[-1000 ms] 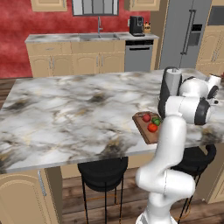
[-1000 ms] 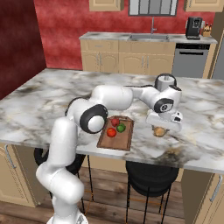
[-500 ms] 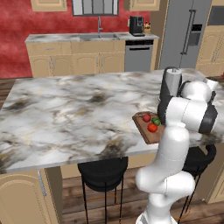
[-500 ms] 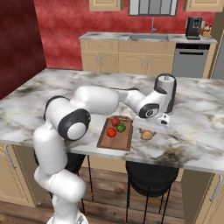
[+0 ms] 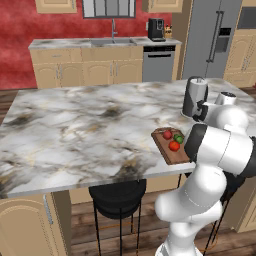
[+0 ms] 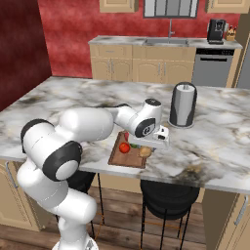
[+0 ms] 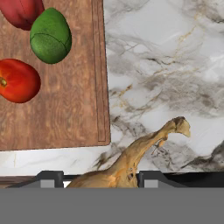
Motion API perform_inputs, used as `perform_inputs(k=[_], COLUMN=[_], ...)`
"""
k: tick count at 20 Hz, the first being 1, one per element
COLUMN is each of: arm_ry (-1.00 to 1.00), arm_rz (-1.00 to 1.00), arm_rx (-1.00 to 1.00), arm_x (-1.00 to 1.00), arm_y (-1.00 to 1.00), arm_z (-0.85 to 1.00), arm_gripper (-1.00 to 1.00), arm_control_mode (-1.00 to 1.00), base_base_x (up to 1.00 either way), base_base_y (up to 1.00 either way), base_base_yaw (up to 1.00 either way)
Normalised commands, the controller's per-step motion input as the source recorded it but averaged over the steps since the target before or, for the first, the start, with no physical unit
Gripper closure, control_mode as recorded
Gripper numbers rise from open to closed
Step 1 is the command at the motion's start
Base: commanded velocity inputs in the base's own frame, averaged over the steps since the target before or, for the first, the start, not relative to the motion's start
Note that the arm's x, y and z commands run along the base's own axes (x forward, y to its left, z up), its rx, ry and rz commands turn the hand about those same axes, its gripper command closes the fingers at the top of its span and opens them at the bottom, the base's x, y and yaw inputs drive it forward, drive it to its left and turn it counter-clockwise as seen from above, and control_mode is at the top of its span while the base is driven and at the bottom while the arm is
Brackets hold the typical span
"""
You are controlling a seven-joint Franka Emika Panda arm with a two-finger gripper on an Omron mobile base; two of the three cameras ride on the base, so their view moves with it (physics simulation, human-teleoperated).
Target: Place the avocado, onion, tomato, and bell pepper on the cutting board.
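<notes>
My gripper [image 7: 102, 178] is shut on the onion [image 7: 127, 164], a yellowish-tan bulb whose dry stalk sticks out over the marble. It hangs just off the corner of the cutting board [image 7: 65, 113]. In the right base view the gripper [image 6: 147, 148] holds the onion [image 6: 145, 152] at the right end of the cutting board [image 6: 116, 157]. On the board lie the green avocado [image 7: 50, 36], the red tomato [image 7: 18, 81] and the dark red bell pepper [image 7: 22, 12]. From the left base view the board [image 5: 173, 157] shows with the tomato [image 5: 174, 145], avocado [image 5: 179, 138] and bell pepper [image 5: 167, 134].
A tall grey canister [image 6: 183, 105] stands on the marble island [image 6: 73, 97] behind and to the right of the board. The island's front edge [image 7: 52, 158] runs close below the board. Black stools [image 5: 117, 192] sit under the island. A sink counter lines the back wall.
The arm has swung the onion from the marble right of the board toward the board's right end. The produce on the board has stayed put.
</notes>
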Motion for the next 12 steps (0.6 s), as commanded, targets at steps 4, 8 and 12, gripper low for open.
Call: perform_inputs(k=[4,8,12], arm_ry=[0.0,0.0,-0.01], arm_rz=[0.0,0.0,-0.02], arm_rx=[-0.06,-0.05,-0.02], arm_x=[-0.05,0.0,0.04], arm_y=[0.57,0.48,0.29], arm_z=[0.17,0.02,0.0], arm_gripper=[1.0,1.0,1.0], arm_control_mode=[-1.0,-1.0,-1.0], base_base_x=[0.0,0.0,0.0], base_base_y=[0.0,0.0,0.0], base_base_yaw=[0.0,0.0,0.0])
